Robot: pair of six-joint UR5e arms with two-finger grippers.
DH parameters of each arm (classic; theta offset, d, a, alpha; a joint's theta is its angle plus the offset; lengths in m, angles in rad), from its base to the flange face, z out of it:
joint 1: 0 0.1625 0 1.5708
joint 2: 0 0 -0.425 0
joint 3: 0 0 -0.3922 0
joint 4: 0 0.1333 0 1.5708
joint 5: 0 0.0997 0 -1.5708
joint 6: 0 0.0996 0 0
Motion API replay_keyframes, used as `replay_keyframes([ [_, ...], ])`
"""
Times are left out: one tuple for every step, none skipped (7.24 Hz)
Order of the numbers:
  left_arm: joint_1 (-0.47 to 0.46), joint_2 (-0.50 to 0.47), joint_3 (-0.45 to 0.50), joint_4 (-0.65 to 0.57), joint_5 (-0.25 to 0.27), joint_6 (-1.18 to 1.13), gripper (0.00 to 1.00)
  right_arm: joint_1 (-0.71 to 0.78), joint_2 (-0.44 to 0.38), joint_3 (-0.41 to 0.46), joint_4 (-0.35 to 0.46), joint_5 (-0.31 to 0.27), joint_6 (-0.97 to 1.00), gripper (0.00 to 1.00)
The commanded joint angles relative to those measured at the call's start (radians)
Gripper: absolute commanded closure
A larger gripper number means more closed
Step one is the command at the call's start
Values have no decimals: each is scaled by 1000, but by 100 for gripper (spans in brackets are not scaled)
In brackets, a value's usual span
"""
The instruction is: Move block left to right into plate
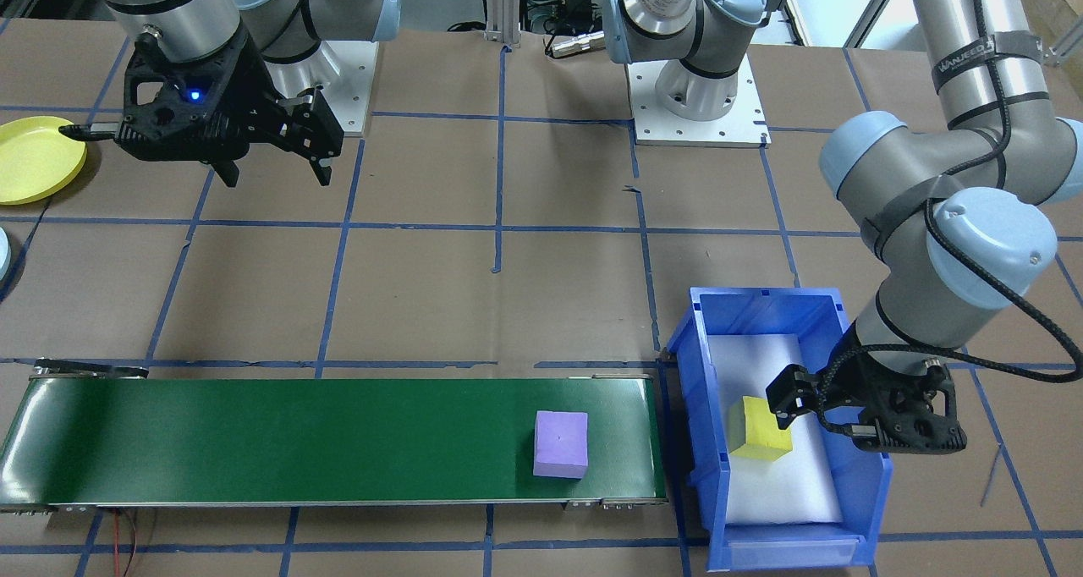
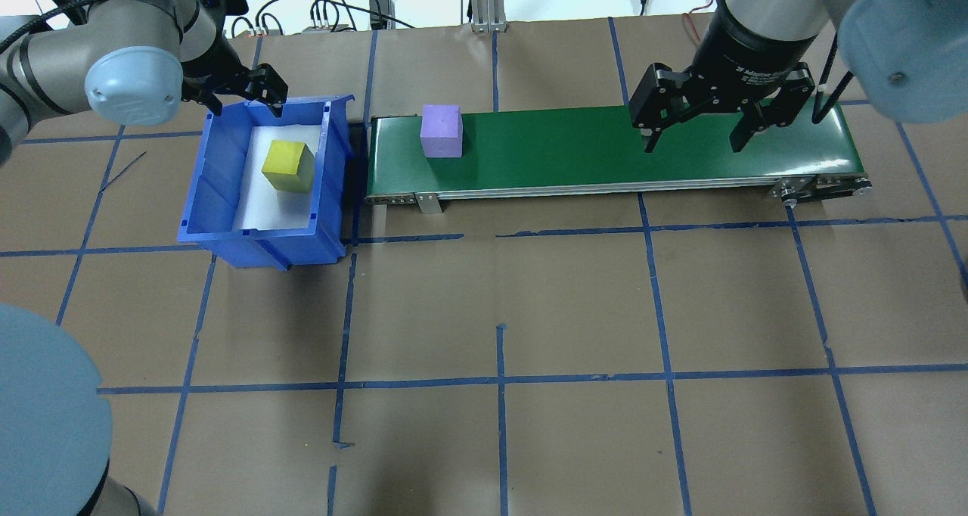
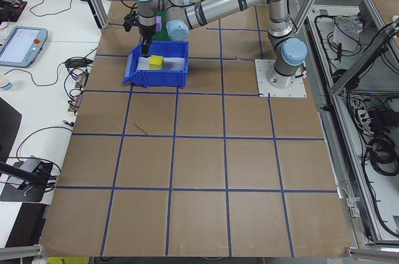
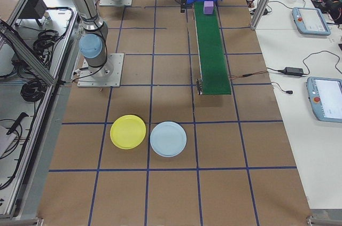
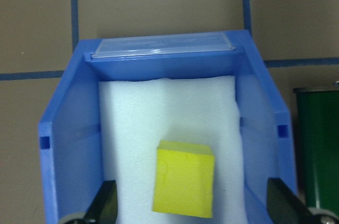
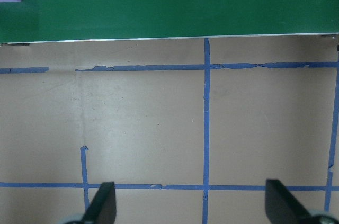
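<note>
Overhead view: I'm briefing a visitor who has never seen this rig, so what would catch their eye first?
Probably the green conveyor belt across the table, a purple block near its bin end. Beside that end stands a blue bin holding a yellow block, the open left gripper above it.

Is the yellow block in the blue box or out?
In. The block sits on white foam inside the box, walls all around it.

Yellow block, purple block, blue bin, green belt
</note>
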Motion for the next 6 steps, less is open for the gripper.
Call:
replay_keyframes([
  [9, -34, -5, 2, -22, 6, 0, 0, 0, 3, 0, -1, 0, 0],
  [9, -34, -19, 5, -24, 6, 0, -3, 0, 4, 1, -3, 0, 0],
  [9, -35, -25, 7, -55, 7, 0, -14, 0, 0, -9, -3, -17, 0],
  [9, -37, -34, 7, -82, 10, 0, -15, 0, 1, -10, 11, -15, 0],
  [9, -37, -62, 9, -82, 10, 0, -18, 0, 1, -10, 13, -15, 0],
  [9, -38, -91, 13, -84, 10, 0, -20, 0, 1, -10, 13, -15, 0],
])
